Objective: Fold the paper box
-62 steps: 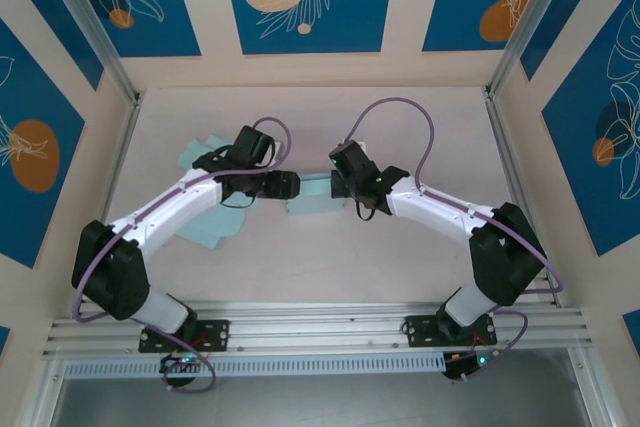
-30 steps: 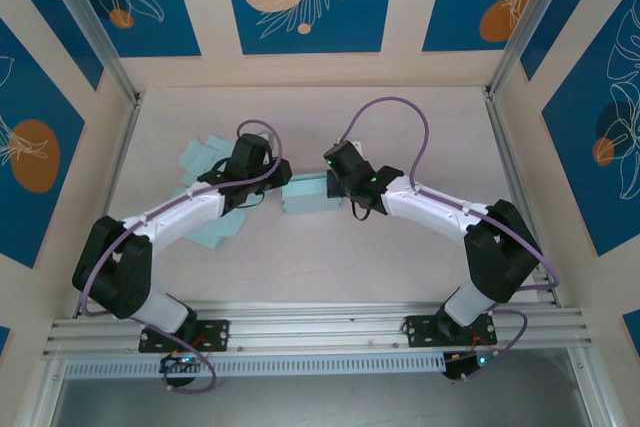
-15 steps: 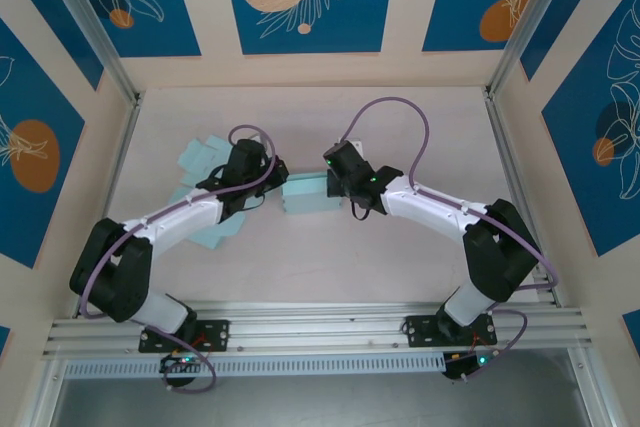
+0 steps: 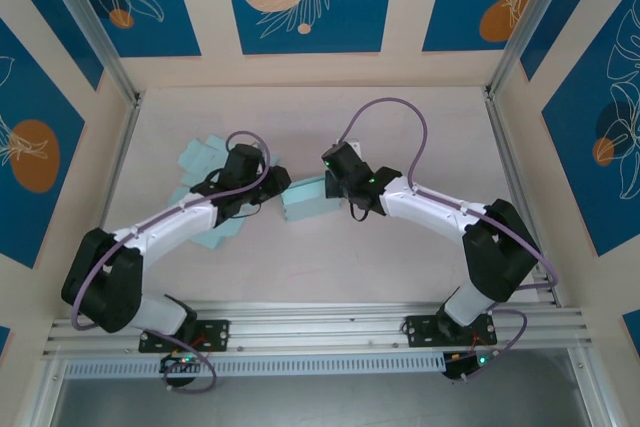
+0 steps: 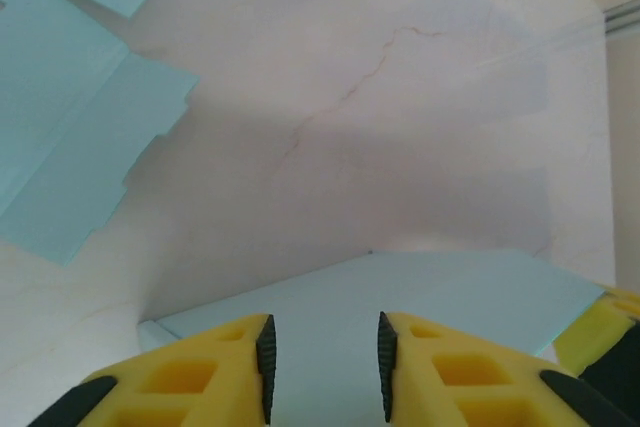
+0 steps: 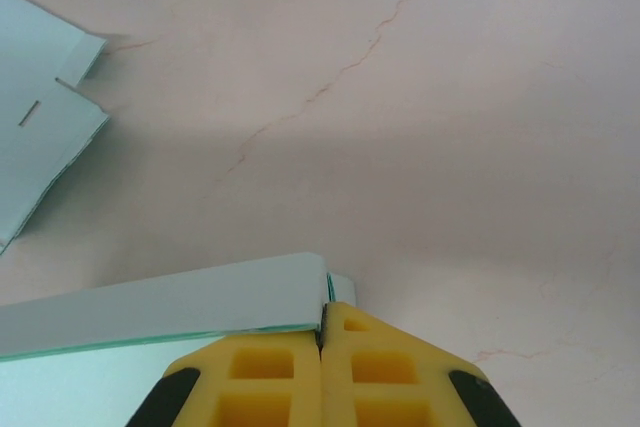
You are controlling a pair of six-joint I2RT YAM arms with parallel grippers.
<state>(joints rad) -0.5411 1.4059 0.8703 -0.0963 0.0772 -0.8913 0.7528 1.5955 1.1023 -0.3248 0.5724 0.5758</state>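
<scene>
A pale teal paper box point(image 4: 304, 199) lies partly folded at the table's middle, between the two arms. My right gripper point(image 4: 330, 190) is shut on its right edge; in the right wrist view the yellow fingers point(image 6: 325, 332) pinch a thin teal flap point(image 6: 170, 307) of it. My left gripper point(image 4: 277, 179) stands open at the box's left end. In the left wrist view its black pads point(image 5: 266, 352) are apart over a flat teal panel point(image 5: 420, 287), with nothing between them.
More flat teal box blanks point(image 4: 200, 155) lie at the back left, partly under my left arm; they appear as blanks point(image 5: 70, 137) and sheet corner point(image 6: 40, 137) in the wrist views. Walls with aluminium posts point(image 4: 120, 77) close the pale table in.
My left gripper has drawn back leftwards off the box and now stands open. The box has shifted a little left with the right gripper still holding it.
</scene>
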